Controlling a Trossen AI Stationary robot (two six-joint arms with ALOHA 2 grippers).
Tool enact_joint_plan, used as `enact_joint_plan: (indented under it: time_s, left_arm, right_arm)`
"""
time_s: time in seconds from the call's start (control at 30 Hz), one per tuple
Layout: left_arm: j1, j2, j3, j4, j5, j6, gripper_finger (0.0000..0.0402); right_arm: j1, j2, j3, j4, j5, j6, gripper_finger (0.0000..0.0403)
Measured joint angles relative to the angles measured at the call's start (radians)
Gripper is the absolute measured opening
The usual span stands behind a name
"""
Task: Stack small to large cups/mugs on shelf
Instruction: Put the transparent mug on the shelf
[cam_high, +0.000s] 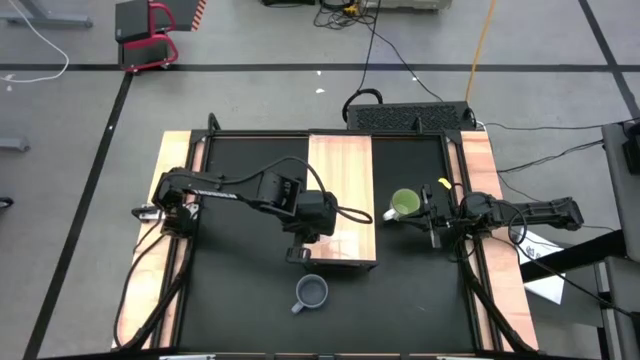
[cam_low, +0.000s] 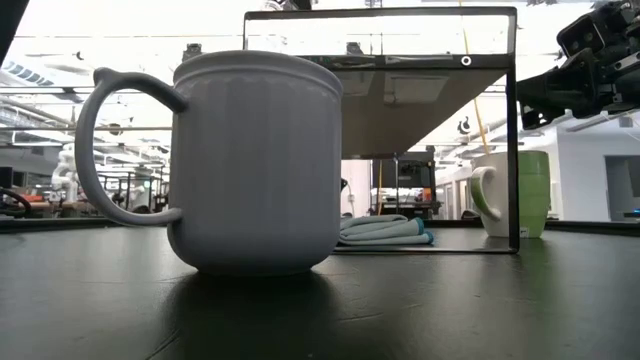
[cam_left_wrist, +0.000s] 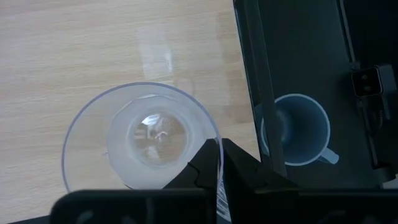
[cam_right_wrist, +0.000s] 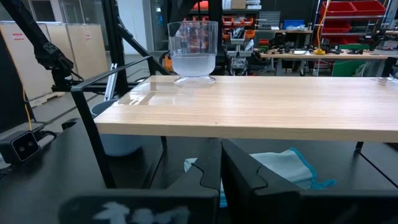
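Observation:
The small clear glass cup (cam_left_wrist: 143, 137) stands upright on the near end of the light wooden shelf (cam_high: 340, 190); it also shows in the right wrist view (cam_right_wrist: 193, 46). My left gripper (cam_left_wrist: 220, 168) is above it, shut on its rim. The blue-grey mug (cam_high: 312, 292) stands on the black table in front of the shelf's near end. The lime-green mug (cam_high: 404, 205) stands on the table just right of the shelf, its pale handle toward the shelf. My right gripper (cam_high: 430, 215) is shut and empty, beside and above the green mug (cam_low: 520, 190). My left gripper pinches the glass cup's wall at the rim (cam_left_wrist: 215, 144), one finger inside the cup and one outside. The fingers come from above, pointing down. The cup stays upright with its base on the shelf top (cam_right_wrist: 194, 78).
The shelf top rests on a thin black frame (cam_low: 515, 130) with open room beneath, where a pale blue-white cloth (cam_right_wrist: 283, 168) lies. Light wooden strips (cam_high: 175, 190) edge the table left and right. A small black camera box (cam_right_wrist: 22, 146) sits on the table near the blue-grey mug.

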Motion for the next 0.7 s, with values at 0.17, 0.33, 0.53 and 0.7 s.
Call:
enact_joint_plan:
  time_s: [0.17,0.33,0.53,0.7]
  left_arm:
    - [0.000,0.001,0.000,0.009,0.000,0.000,0.0017]
    - [0.000,0.002,-0.002,0.025,-0.001,0.001,0.0018]
    - [0.000,0.002,-0.002,0.030,-0.002,0.008,0.0019]
    - [0.000,0.004,-0.002,0.033,-0.003,0.004,0.0029]
  right_arm:
    - [0.000,0.000,0.000,0.000,0.000,0.000,0.0000]
    - [0.000,0.000,0.000,-0.001,0.000,0.000,0.0000]
    - [0.000,0.000,0.000,-0.001,0.000,0.000,0.0000]
    - [0.000,0.000,0.000,-0.001,0.000,0.000,0.0000]
